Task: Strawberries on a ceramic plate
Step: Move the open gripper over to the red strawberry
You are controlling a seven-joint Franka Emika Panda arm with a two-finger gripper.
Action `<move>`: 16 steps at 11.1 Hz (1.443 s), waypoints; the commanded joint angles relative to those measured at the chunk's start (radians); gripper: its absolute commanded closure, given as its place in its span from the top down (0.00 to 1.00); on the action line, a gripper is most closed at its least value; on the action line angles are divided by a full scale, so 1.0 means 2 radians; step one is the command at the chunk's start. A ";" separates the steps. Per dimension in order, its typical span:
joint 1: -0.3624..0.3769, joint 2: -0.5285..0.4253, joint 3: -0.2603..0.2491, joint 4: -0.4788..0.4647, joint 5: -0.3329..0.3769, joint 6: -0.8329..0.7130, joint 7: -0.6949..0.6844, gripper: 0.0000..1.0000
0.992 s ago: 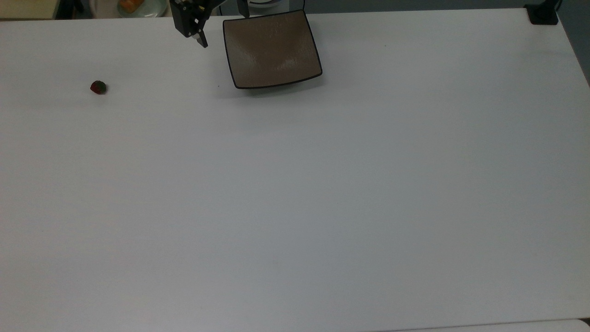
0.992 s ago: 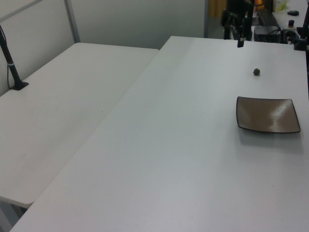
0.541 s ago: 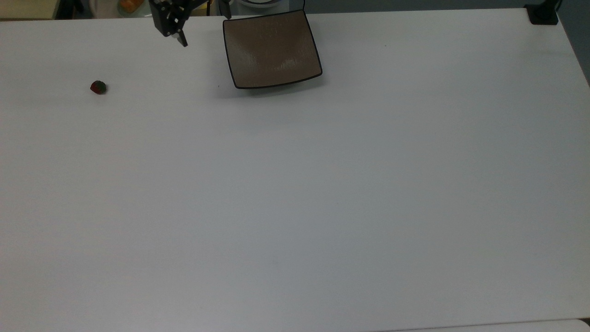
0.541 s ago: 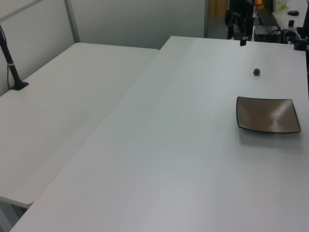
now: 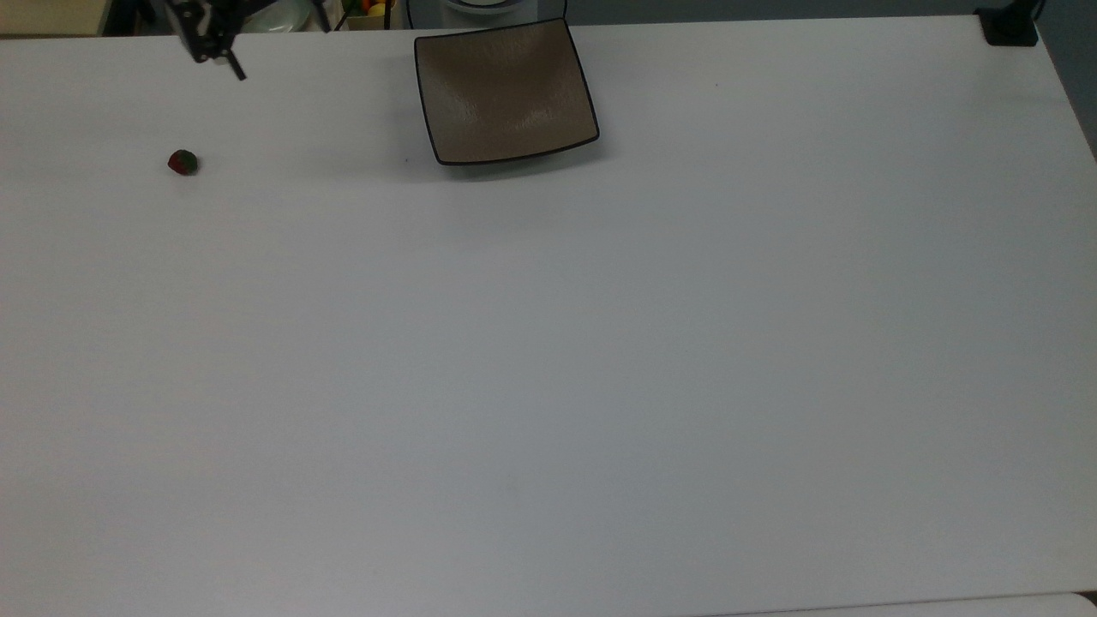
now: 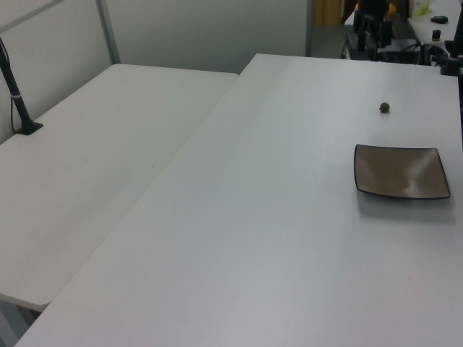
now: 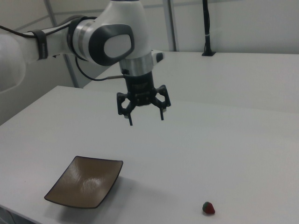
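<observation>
I have moved the gripper [image 7: 145,120] from beside the plate [image 5: 506,92] toward the top view's left; jaws spread, empty; the strawberry [image 5: 182,162] lies on the table [image 5: 548,360] (untouched), well apart from the plate; descent pending.

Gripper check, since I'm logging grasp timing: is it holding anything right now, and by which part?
Nothing is held. The gripper hangs open and empty above the table, while the strawberry lies on the table and the ceramic plate sits bare.
</observation>
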 commanded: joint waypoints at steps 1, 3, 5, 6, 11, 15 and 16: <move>0.000 0.013 -0.035 -0.014 -0.006 0.040 -0.023 1.00; -0.008 0.026 -0.048 -0.024 -0.012 0.066 -0.025 1.00; -0.010 0.032 -0.062 -0.033 -0.017 0.071 -0.046 1.00; -0.012 0.038 -0.072 -0.034 -0.017 0.073 -0.050 1.00; -0.026 0.065 -0.077 -0.077 -0.035 0.143 -0.055 1.00; -0.047 0.094 -0.077 -0.096 -0.038 0.196 -0.072 1.00; -0.050 0.098 -0.078 -0.103 -0.038 0.211 -0.079 1.00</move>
